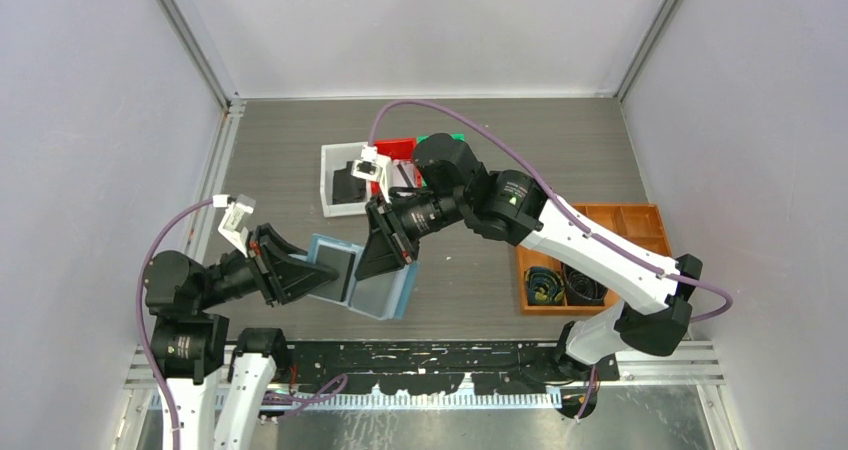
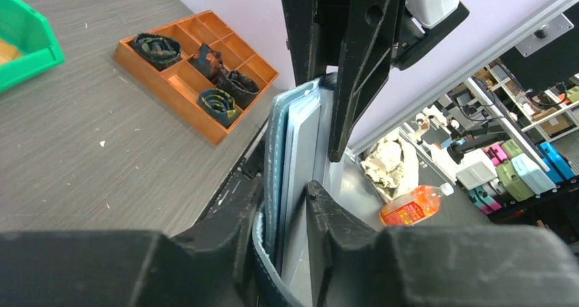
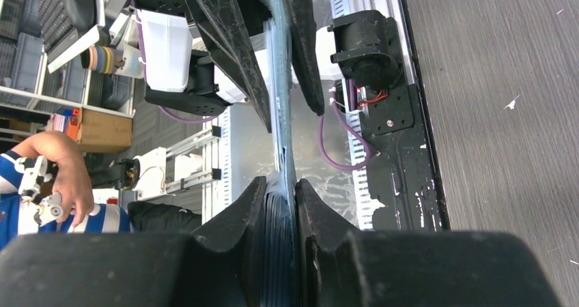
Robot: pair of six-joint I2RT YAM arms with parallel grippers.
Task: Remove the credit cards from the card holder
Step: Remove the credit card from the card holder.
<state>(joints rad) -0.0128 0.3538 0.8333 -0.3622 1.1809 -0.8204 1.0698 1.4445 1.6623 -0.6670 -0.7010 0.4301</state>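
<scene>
Toward seven o'clock, right claw [image 3: 280,184] is pinching floppy wallet [image 1: 385,295]; left claw [image 2: 285,184], the same. Stiff card [image 1: 333,272] is likely needing edge-pinching.

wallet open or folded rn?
Open. Top view shows the wallet spread out, lighter inside up, a dark card showing on one half; the right claw clamps the other half.
</scene>
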